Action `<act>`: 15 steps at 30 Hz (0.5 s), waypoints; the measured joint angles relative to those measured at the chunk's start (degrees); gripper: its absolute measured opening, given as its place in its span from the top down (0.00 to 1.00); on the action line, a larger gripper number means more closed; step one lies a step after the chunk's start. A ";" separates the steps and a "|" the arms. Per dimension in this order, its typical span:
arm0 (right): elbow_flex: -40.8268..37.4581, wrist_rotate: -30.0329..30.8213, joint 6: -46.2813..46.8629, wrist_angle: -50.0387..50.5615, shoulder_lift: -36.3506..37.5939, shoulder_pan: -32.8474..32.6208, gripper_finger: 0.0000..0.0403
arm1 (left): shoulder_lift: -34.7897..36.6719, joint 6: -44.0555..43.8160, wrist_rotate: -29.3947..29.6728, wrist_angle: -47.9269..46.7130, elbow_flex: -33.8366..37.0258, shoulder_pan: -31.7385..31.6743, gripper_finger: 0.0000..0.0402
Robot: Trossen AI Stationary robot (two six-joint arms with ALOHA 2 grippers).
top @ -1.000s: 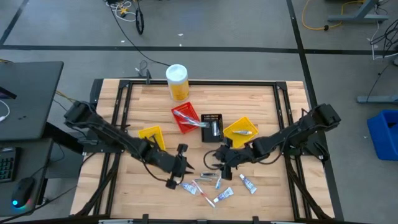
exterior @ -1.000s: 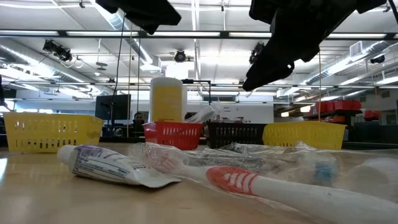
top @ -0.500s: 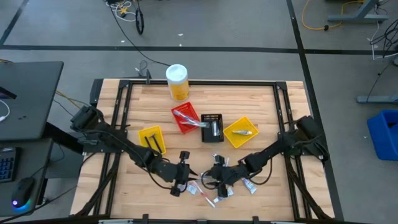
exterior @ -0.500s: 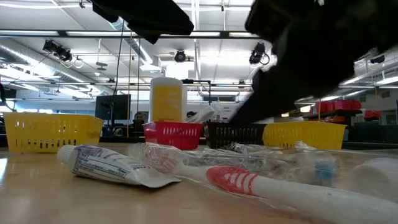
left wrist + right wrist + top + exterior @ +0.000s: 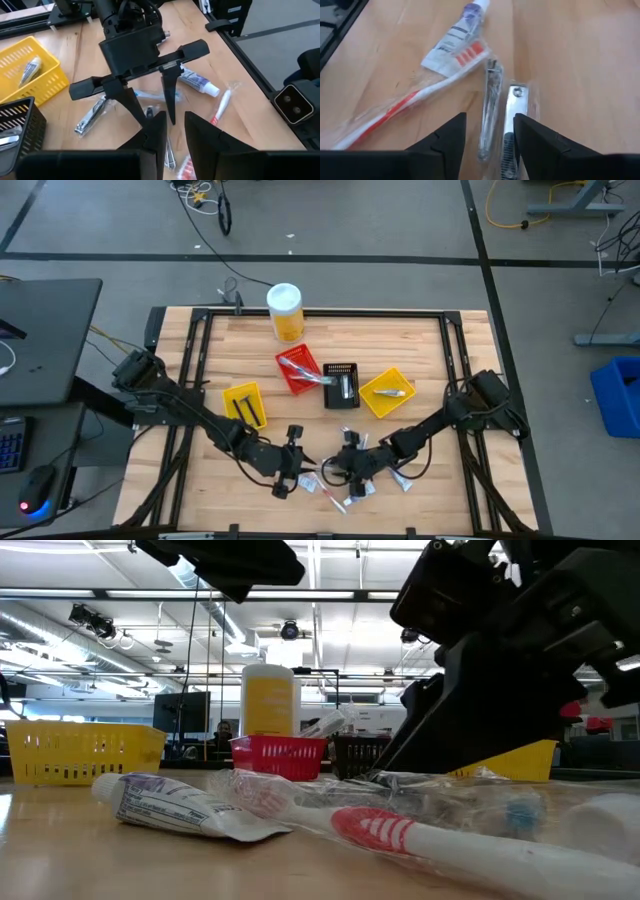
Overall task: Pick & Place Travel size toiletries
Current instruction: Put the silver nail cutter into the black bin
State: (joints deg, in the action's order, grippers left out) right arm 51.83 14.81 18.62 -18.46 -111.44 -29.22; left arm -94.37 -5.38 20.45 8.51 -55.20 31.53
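Note:
Several wrapped toiletries lie flat near the table's near edge: a red-and-white toothbrush (image 5: 410, 107), a white tube with blue print (image 5: 455, 37), another tube (image 5: 197, 82) and two metal nail clippers (image 5: 490, 100). My right gripper (image 5: 489, 120) is low over them, open, pointing down, with a finger on either side of the clippers. My left gripper (image 5: 175, 120) hovers just to its left (image 5: 292, 470), fingers a narrow gap apart, holding nothing.
Farther back stand a yellow bin (image 5: 245, 402), a red bin (image 5: 300, 370), a black bin (image 5: 341, 383) and a second yellow bin (image 5: 387, 392) holding a tube. A tall yellow canister (image 5: 285, 310) stands near the far edge. The two grippers are close together.
My right gripper has moved toward the near edge and down, from beside the right yellow bin to just above the clippers. My left gripper has shifted slightly toward the near edge. The toiletries have not moved.

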 joint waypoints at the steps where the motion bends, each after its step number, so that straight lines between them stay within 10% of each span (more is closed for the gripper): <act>1: 0.00 0.02 -0.48 -0.08 -0.02 -0.16 0.57 | 0.00 0.01 0.00 0.00 0.00 0.00 0.81; 15: 0.83 2.12 -5.19 -2.33 -0.02 -0.54 0.58 | 0.00 -0.01 -0.09 -0.02 0.00 0.00 0.81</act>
State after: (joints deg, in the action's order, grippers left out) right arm 52.67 16.93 13.43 -20.79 -111.46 -29.76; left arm -94.37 -5.39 20.36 8.49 -55.20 31.53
